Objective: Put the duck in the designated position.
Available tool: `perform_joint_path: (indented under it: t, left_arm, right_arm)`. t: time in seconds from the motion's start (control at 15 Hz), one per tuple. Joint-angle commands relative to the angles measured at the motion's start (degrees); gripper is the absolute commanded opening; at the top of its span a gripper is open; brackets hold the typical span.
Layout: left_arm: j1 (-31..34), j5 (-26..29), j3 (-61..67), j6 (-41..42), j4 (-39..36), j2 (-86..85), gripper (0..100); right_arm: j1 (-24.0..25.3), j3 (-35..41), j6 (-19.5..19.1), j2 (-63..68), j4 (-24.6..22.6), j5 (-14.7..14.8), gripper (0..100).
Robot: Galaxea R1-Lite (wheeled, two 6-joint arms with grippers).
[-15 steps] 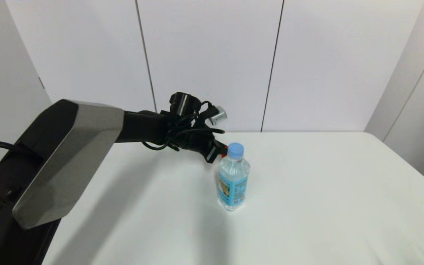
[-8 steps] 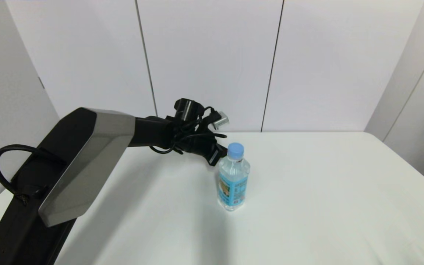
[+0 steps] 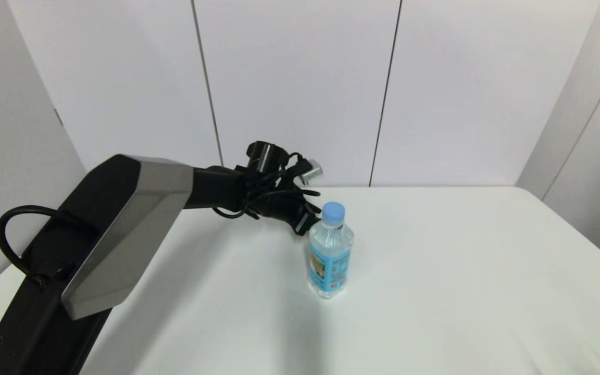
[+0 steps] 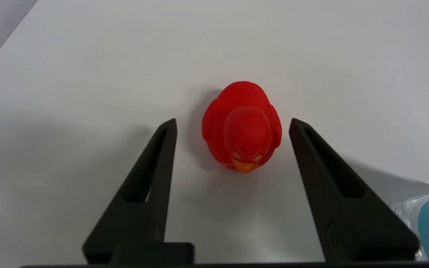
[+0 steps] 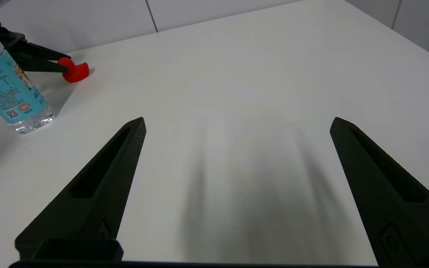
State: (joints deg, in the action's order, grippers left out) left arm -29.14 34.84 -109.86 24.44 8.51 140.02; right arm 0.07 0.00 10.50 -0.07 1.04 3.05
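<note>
The duck [image 4: 241, 126] is small, glossy and bright red, with an orange beak and faint orange eye marks, sitting upright on the white tabletop [image 4: 69, 74] just behind the bottle [image 3: 330, 252], on its far side. The left gripper [image 4: 233, 124] has its fingers [image 4: 155, 163] spread wide to either side of the duck, with a clear gap on both sides; they hold nothing and touch nothing. The right gripper [image 5: 237, 123] hangs low over bare tabletop well to the right of the bottle, fingers wide apart and empty. In the head view the bottle and left wrist hide the duck entirely; both wrist views show it, the right one from the side with the left fingers reaching to it.
</note>
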Motion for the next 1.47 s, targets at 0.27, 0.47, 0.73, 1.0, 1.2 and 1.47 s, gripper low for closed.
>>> perform_joint_path:
  t: [0.27,0.47,0.73,1.0,1.2,1.47]
  left_arm:
    - [2.94,0.14,3.95,1.75,6.96,-9.77,100]
    - [7.78,0.05,16.43,8.25,12.5,-20.31,100]
    - [12.61,-7.16,34.8,8.52,18.3,-41.23,100]
    - [13.67,-13.4,51.94,-4.05,18.56,-69.01,100]
    - [18.41,-13.75,67.41,-10.29,10.3,-92.65,100]
    - [30.1,-14.98,81.47,-11.61,6.7,-119.19,100]
  right_arm:
    - [0.01,0.0,0.05,0.07,0.02,0.03,100]
    - [0.01,0.09,0.05,0.07,0.02,0.03,100]
    - [0.01,0.0,0.05,0.07,0.02,0.03,100]
    - [0.01,0.09,0.05,0.07,0.02,0.03,100]
    - [0.01,0.0,0.05,0.07,0.02,0.03,100]
    - [0.01,0.09,0.05,0.07,0.02,0.03,100]
